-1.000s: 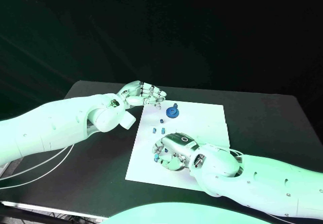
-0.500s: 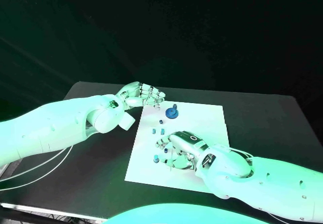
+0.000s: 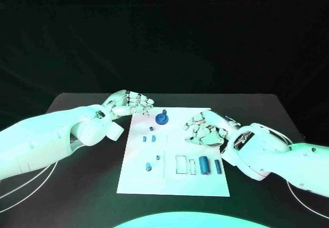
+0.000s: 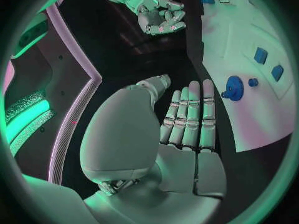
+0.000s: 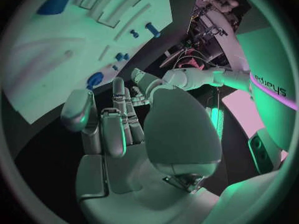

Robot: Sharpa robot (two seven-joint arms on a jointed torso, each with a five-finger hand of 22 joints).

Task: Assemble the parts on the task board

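Both robot hands empty, left robot hand fingers straight, right robot hand curled, head cam shows cylinders.

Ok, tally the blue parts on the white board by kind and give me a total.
Gear: 1
Long cylinders: 2
Small square blocks: 2
Small pegs: 3
Total: 8
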